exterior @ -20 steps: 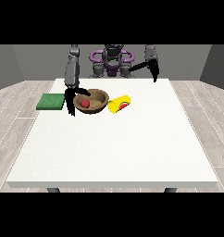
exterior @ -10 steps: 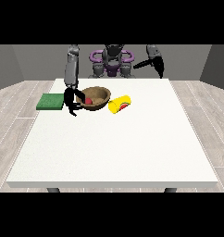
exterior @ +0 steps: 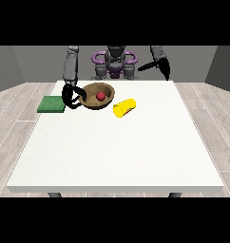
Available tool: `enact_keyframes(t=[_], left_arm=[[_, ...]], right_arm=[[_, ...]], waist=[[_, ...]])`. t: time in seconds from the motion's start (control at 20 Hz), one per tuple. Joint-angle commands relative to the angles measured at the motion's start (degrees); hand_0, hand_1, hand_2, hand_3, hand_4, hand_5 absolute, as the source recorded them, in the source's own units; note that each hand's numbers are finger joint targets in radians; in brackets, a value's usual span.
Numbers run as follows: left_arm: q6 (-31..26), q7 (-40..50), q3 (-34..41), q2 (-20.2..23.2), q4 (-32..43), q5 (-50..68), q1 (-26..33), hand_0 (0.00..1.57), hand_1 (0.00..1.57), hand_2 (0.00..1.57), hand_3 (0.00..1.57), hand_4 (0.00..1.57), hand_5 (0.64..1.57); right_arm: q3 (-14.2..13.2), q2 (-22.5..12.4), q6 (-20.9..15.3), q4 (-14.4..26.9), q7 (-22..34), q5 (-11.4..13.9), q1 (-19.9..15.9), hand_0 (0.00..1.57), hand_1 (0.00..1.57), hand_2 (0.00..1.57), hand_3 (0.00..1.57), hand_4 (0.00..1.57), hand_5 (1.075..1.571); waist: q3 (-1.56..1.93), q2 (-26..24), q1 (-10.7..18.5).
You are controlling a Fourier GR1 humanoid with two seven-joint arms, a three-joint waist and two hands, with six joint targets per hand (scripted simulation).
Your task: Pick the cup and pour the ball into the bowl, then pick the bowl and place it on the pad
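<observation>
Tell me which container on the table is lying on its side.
The yellow cup, tipped over right of the brown bowl. The bowl sits upright with the red ball inside.

Even, bright light falls from above; the white surface [exterior: 117,147] shows no glare, and shadows under things stay faint and soft.

The arm at the view's left hangs steeply down from the shoulder, its hand [exterior: 71,97] low over the table with fingers curled round toward the view's right. The arm at the view's right is raised and bent, its hand [exterior: 165,69] held high, pointing down; how its fingers lie is unclear
</observation>
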Motion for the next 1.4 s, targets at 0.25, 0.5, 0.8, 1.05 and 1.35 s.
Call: enact_keyframes(t=[0.25,0.5,0.8,1.05,1.35], left_arm=[[0.9,-3.6,2.0,0.7,2.2,0.8,2.7,0.00,0.00,0.00,0.00,0.00,1.570],[0.4,-6.1,6.4,4.4,7.5,2.3,5.0,0.00,0.00,0.00,0.00,0.00,1.568],[3.5,-8.9,4.6,2.1,6.9,0.6,2.8,0.00,0.00,0.00,0.00,0.00,1.566],[9.0,-11.0,1.4,-1.5,2.8,-2.9,-0.9,0.00,0.00,0.00,0.00,0.00,1.565],[8.9,-6.5,-2.6,-2.9,-8.0,-4.6,2.1,0.00,0.00,0.00,0.00,0.00,1.563]], right_arm=[[-1.7,-7.7,4.3,-2.4,9.6,-2.2,-3.0,1.57,1.57,1.57,1.57,1.06,1.562],[-0.4,-7.3,10.9,-5.0,8.5,-2.8,3.3,1.57,1.57,1.57,1.57,1.06,1.559],[-4.9,-11.1,15.7,-4.0,4.6,-6.8,5.4,1.57,1.57,1.57,1.57,1.08,1.559],[-8.6,-16.5,20.5,-1.3,1.1,-9.3,2.6,1.57,1.57,1.57,1.37,1.03,1.562],[-10.2,-24.9,23.4,3.8,-5.9,-7.3,4.7,1.57,1.57,1.57,0.35,1.02,1.569]], waist=[[0.14,-1.1,-2.4],[0.11,-4.4,-8.9],[0.17,2.3,-7.9],[0.23,11.6,-6.4],[0.30,14.8,-3.8]])
